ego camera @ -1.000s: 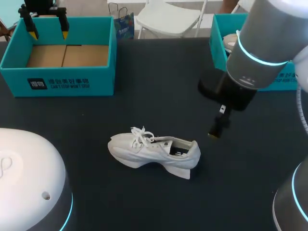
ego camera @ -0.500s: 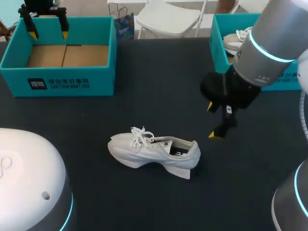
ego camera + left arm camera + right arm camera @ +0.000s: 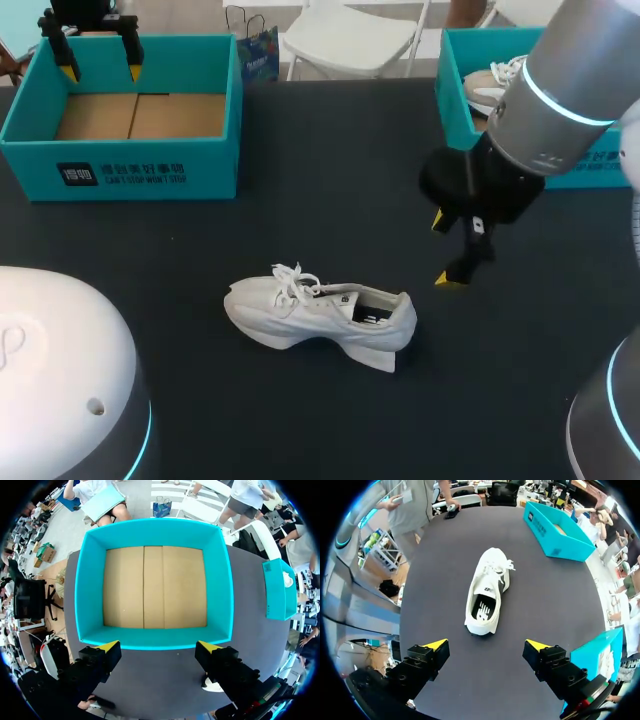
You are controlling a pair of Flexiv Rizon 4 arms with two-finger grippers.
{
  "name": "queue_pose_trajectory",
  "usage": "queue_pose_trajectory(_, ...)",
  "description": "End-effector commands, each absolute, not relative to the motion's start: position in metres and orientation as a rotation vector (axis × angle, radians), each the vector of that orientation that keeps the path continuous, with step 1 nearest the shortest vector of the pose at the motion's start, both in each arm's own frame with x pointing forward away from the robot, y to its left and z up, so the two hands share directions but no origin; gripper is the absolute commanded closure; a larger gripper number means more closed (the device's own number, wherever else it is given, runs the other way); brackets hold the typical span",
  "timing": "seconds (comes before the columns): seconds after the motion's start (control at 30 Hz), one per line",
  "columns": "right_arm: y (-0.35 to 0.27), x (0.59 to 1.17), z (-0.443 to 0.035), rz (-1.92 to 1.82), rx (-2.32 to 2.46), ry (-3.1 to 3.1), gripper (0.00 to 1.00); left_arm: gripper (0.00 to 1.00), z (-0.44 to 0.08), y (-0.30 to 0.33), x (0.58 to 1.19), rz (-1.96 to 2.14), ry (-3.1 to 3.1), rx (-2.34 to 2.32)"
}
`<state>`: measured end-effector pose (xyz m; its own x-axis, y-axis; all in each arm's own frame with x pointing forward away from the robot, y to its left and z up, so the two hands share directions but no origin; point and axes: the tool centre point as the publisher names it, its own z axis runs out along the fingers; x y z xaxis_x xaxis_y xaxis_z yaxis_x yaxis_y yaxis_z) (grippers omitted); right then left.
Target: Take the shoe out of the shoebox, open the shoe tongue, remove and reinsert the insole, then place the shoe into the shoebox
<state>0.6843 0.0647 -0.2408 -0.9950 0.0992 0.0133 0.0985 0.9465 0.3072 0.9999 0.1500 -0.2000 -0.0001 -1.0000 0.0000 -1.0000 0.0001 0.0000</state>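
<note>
Shoe (image 3: 320, 315) is out of its box and sits sole-down on the desk (image 3: 330, 180). Toe points to my left arm's side, heel to my right arm's. Laces lie loose over the tongue. The right wrist view shows the shoe (image 3: 487, 592) heel-nearest, with the insole visible in the opening and apparently seated.

Shoebox (image 3: 120, 172) is well apart from the shoe, out beyond its toe. It holds nothing, only a bare cardboard floor. Left jaws hang over the box wall farthest from the shoe, spread wide and gripping nothing. Their yellow fingertips (image 3: 107, 645) frame the shoebox (image 3: 90, 590) just ahead of them.

Right jaws hover near the shoe, off past its heel and above the desk, wide open and empty. One fingertip (image 3: 450, 282) is low, the other higher. In their own view the shoe lies ahead of them, lined up roughly with the gap.

A second box (image 3: 455, 95) with another shoe (image 3: 490, 85) stands well apart, beyond the heel.

Judgement: the take-out step is done and opening the tongue is the step in hand, not yet begun. The next move calls for the right jaws to close in on the heel or collar and steady the shoe. The left arm would have to cross over to lift the tongue, and the loose laces could snag.
</note>
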Motion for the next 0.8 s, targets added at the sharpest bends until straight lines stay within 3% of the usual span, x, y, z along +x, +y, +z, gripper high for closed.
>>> queue_pose_trajectory(0.03, 0.049, 0.686, -0.251, 0.694, 0.104, 3.046, 0.00, 0.00, -0.200, 0.150, 1.000, 0.000, 2.222, -2.221)
queue_pose_trajectory(0.8, -0.042, 0.686, -0.308, 1.281, -0.096, 2.829, 0.00, 0.00, -0.200, 0.150, 1.000, 0.000, 2.222, -2.221)
